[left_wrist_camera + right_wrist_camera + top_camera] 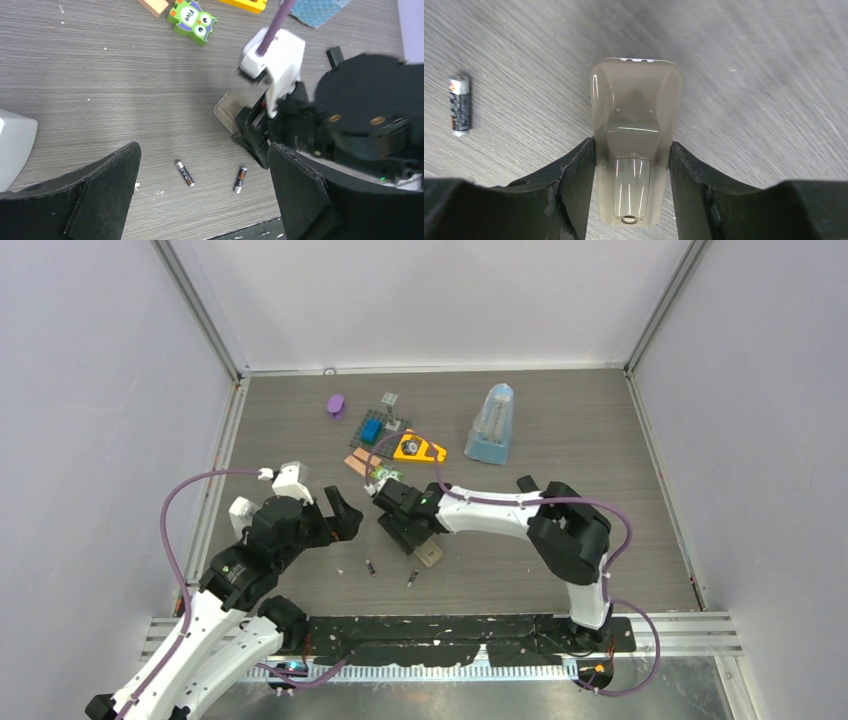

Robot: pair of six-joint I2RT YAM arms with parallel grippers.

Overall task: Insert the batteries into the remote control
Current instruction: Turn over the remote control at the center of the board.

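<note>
The remote control (636, 125) lies back side up, its battery cover shut, with my right gripper (632, 160) shut on its sides. From above, the remote (430, 555) pokes out of the right gripper (405, 530) at the table's middle. It also shows in the left wrist view (226, 107). Two batteries (370, 567) (411, 579), black with orange wrap, lie loose on the table just in front of it. My left gripper (205, 157) is open and empty above them (184, 173) (241, 180). One battery (460, 105) shows left of the remote. Other batteries are out of view.
A green owl block (383, 475) lies behind the right gripper. Farther back are an orange toy (418, 448), a grey board with a blue piece (375, 428), a purple object (336, 405) and a clear blue-based container (492, 423). A black rail (450, 630) runs along the near edge.
</note>
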